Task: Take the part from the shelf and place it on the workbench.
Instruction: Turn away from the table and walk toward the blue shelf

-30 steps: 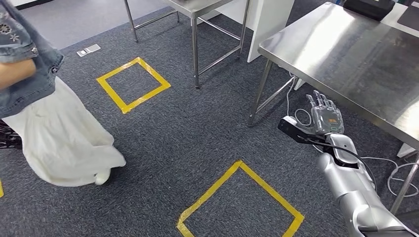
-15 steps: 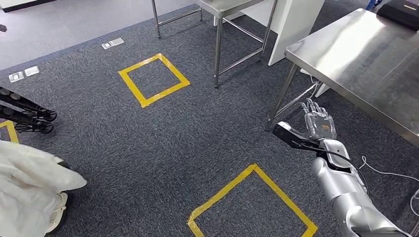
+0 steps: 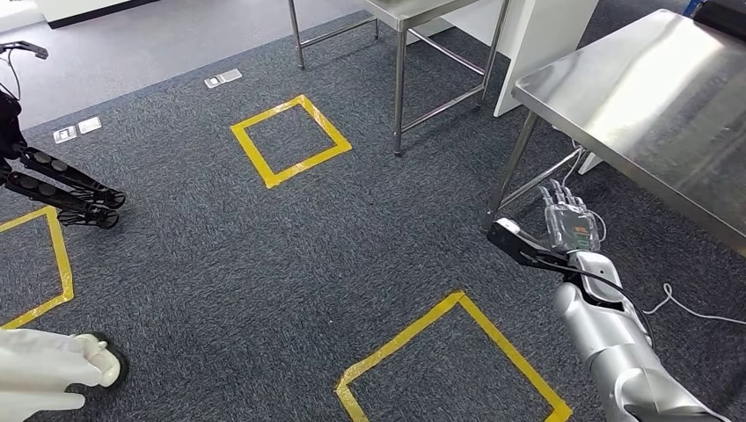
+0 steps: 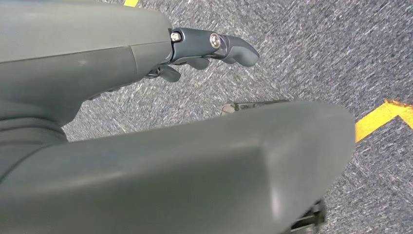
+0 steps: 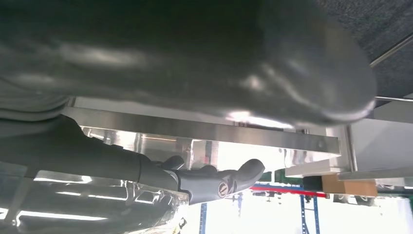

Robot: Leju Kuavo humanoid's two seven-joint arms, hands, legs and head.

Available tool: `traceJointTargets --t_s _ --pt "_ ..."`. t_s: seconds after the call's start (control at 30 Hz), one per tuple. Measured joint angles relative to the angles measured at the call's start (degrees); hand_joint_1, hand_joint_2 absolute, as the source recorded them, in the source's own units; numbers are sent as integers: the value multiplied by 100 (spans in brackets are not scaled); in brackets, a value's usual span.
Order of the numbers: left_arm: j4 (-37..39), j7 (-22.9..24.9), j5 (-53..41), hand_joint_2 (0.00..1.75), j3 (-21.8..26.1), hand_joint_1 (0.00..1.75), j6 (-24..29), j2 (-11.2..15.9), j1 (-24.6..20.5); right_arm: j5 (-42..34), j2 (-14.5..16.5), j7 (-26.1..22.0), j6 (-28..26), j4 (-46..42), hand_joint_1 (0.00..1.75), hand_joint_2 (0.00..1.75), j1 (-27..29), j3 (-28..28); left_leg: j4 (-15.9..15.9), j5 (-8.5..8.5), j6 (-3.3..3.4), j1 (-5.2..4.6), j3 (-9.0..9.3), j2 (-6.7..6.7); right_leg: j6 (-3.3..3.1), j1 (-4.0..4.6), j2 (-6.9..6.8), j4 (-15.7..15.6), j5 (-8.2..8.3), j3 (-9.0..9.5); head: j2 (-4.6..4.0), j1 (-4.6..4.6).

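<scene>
Right arm (image 3: 616, 352) extended forward and low. Right hand (image 3: 574, 227) holds nothing, fingers (image 3: 563, 198) straight and slightly apart, pointing ahead. Left hand (image 4: 146, 53) also holds nothing; dark fingers (image 4: 229, 46) loosely bent, pointing at carpet.

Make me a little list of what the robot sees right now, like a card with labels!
Floor: dark grey carpet with yellow tape squares
Table: shiny steel workbench, nothing on the part that shows
Right hand: holds nothing, fingers apart, low beside the workbench's leg
Left hand: over carpet, holds nothing I can see
Person: white shoe at the lower left
Part: not picked up yet
</scene>
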Motion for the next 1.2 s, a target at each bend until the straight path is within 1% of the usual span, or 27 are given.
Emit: traceJointTargets --t_s 0.07,0.1,0.13,0.17,0.2,0.27,0.33,0.4,0.47,0.5,0.57,0.6,0.63,0.67,0.7,0.77,0.8,0.83,0.87,0.93,0.97,1.0,1.03,1.1,1.13,1.17,1.2 --pt "1 -1 -19 0 1 0 -3 4 -8 28 20 11 -5 13 0 0 16 -8 767 -408 5 -12 -326 84 -87 59 -56 2 18 -30 0 -8" --pt "1 -1 -33 0 1 0 -4 4 -11 40 27 20 -8 22 0 0 29 -14 1095 -535 11 -15 -461 93 -104 90 -84 3 25 -44 0 -6" --pt "1 -1 -46 0 1 0 -5 3 -11 48 36 26 -11 29 0 0 45 -22 1241 -562 26 -20 -506 99 -115 121 -108 4 31 -54 0 -7" --pt "1 -1 -57 0 2 0 -4 3 -13 52 42 30 -15 36 0 0 61 -31 1155 -486 55 -31 -431 107 -120 148 -132 5 34 -59 0 -7" --pt "0 -1 -65 0 2 0 -1 3 -17 55 48 32 -19 40 0 0 73 -40 880 -347 98 -49 -257 123 -120 170 -155 5 34 -59 0 -7" --pt "-8 -2 -69 0 2 0 7 9 -40 57 55 32 -35 44 0 0 82 -61 101 -93 228 -125 202 251 -117 214 -205 11 32 -58 1 -3" --pt "-18 -7 -74 0 1 0 9 13 -72 58 53 35 -55 45 0 0 83 -86 -297 -19 308 -200 417 341 -107 234 -264 16 33 -69 1 -1" --pt "-22 -12 -93 0 0 0 9 9 -89 58 55 39 -69 45 0 0 96 -103 -348 11 327 -216 424 299 -89 243 -315 13 35 -75 0 -4" --pt "-23 -3 -125 0 -1 0 11 7 -103 55 50 52 -87 43 0 0 125 -142 -421 74 358 -172 440 254 -52 236 -246 143 -51 -145 0 0" --pt "-25 5 -138 0 -2 0 14 6 -117 55 35 64 -98 41 0 0 148 -174 -454 105 373 -143 443 226 -37 224 -179 350 -164 -244 0 9" --pt "-28 21 -150 0 -3 0 21 -2 -140 57 -2 99 -116 43 0 0 233 -242 -467 137 385 -119 413 157 -15 158 -65 1059 -481 -571 0 23" --pt "-30 25 -153 0 -4 0 23 -7 -144 57 -15 111 -121 46 0 0 290 -269 -466 147 377 -112 396 121 11 124 -49 1399 -599 -727 0 26" --pt "-29 27 -155 0 -4 0 23 -14 -141 57 -22 120 -124 51 0 0 351 -295 -464 157 364 -102 381 87 57 85 -43 1586 -643 -810 0 24" --pt "-30 28 -156 0 -4 0 25 -18 -137 56 -25 122 -126 58 0 0 402 -320 -462 166 346 -88 371 57 121 46 -43 1557 -599 -789 0 24" --pt "-30 27 -156 0 -4 0 25 -22 -135 58 -27 122 -128 67 0 0 439 -348 -459 173 322 -68 365 28 203 -1 -41 1291 -469 -652 0 23" --pt "-33 20 -156 0 -4 0 27 -26 -135 67 -34 122 -132 91 0 0 471 -407 -451 182 251 -40 356 -23 352 -73 8 514 -183 -263 0 28" --pt "-37 16 -156 0 -4 0 30 -25 -137 73 -38 122 -142 104 0 0 483 -436 -448 188 203 -36 346 -47 373 -75 44 214 -90 -113 0 27" --pt "-42 15 -156 0 -4 0 32 -22 -138 76 -43 122 -155 119 0 0 503 -466 -450 199 156 -40 333 -66 356 -63 77 67 -56 -43 0 26" --pt "-46 15 -156 0 -4 0 36 -20 -136 75 -47 122 -171 135 0 0 533 -497 -454 216 112 -40 318 -88 312 -36 96 16 -49 -23 1 26" --pt "-49 16 -157 0 -4 0 47 -20 -126 62 -50 123 -187 169 0 0 599 -568 -458 238 55 -13 293 -113 219 -35 66 25 -18 -33 1 19" --pt "-49 17 -159 0 -4 0 55 -20 -122 49 -49 123 -193 189 0 0 623 -610 -403 195 41 -2 263 -83 177 -40 48 23 0 -36 1 16" --pt "-49 17 -162 0 -4 0 61 -21 -122 32 -47 124 -207 216 0 0 643 -655 -257 92 36 3 196 -33 126 -42 27 19 13 -36 0 7" --pt "-49 16 -163 0 -4 0 66 -21 -125 7 -46 126 -225 255 0 0 665 -706 21 -75 38 2 72 27 71 -33 0 14 22 -36 0 0" --pt "-48 11 -162 0 -4 0 67 -25 -132 -54 -45 130 -273 369 0 0 734 -817 794 -446 52 -12 -274 94 -5 27 -67 14 20 -43 0 -12" --pt "-48 7 -157 0 -4 0 65 -27 -132 -85 -43 145 -291 433 0 0 774 -873 1095 -546 64 -16 -410 100 -21 59 -103 15 16 -46 0 -12" --pt "-48 -1 -149 0 -3 0 63 -29 -131 -112 -37 171 -307 495 0 0 807 -928 1203 -543 86 -23 -453 102 -27 86 -133 15 13 -47 0 -12" --pt "-48 -10 -141 0 -3 0 62 -30 -132 -135 -28 205 -321 547 0 0 829 -981 1086 -442 122 -38 -383 110 -29 109 -161 15 12 -46 0 -13"
